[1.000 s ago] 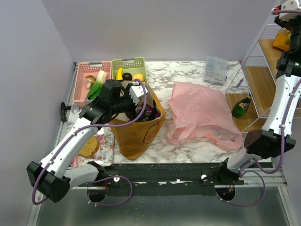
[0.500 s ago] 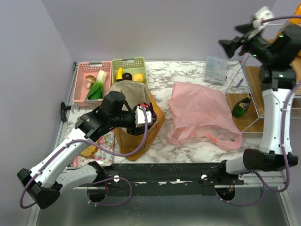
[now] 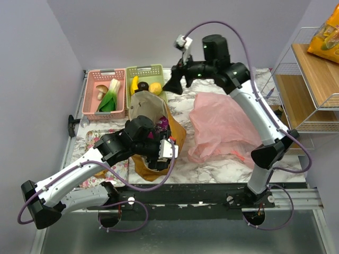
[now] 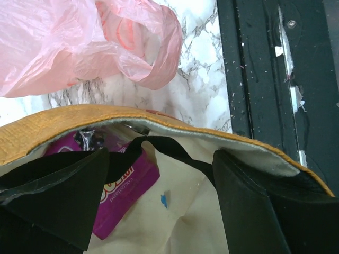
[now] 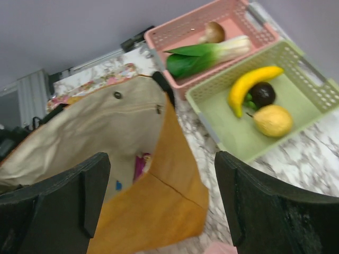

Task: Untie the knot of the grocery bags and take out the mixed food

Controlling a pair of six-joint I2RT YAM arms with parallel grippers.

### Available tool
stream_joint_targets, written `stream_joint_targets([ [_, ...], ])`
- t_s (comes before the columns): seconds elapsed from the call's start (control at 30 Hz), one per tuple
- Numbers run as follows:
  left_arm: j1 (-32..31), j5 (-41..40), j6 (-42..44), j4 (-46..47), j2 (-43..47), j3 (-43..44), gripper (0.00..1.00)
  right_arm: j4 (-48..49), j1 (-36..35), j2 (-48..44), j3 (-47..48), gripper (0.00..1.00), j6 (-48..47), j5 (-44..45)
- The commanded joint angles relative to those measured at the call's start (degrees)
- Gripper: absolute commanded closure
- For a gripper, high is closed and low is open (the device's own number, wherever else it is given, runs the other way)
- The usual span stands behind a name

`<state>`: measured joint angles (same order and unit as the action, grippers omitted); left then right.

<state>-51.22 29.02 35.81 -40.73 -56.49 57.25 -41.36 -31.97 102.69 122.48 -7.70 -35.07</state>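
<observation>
Jaws of left gripper stand apart over the open mouth of the yellow tote, its black strap between them, purple packet inside. Right gripper, jaws apart, hovers above tote and green basket; right arm arches leftward over the pink bag

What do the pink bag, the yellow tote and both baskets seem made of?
The pink bag looks like thin plastic film: translucent, crinkled. The yellow tote seems matte woven or coated fabric with a pale lining. The pink basket and green basket are probably rigid moulded plastic, with regular slots.
</observation>
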Motion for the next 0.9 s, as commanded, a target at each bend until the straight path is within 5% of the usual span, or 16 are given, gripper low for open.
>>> stream_joint_targets([
  [0.0,-0.72,-3.11,-1.54,-0.94,-0.12,0.57,0.19,-6.70,-7.69,3.55,5.78,0.13,0.36,4.22],
  [0.23,-0.72,-3.47,-3.74,-2.33,2.14,-0.45,0.17,-8.93,-14.69,4.18,-1.65,0.14,-7.99,18.66],
  [0.33,-0.48,-4.60,-5.53,-3.47,2.86,0.20,0.16,-6.75,-14.70,2.14,-7.08,0.22,-9.68,23.41],
  [0.43,0.87,-3.47,-7.21,-3.84,4.93,0.20,0.16,-6.95,-14.72,-0.15,-10.48,0.51,-10.94,22.61],
  [0.57,10.10,3.18,-10.28,-3.07,7.12,2.42,0.18,-5.72,-14.72,-4.05,-16.34,0.98,-11.85,17.94],
  [0.87,11.64,-2.59,0.98,-6.34,5.97,2.36,0.31,13.21,-14.71,-18.17,-34.58,0.99,-9.61,12.96],
])
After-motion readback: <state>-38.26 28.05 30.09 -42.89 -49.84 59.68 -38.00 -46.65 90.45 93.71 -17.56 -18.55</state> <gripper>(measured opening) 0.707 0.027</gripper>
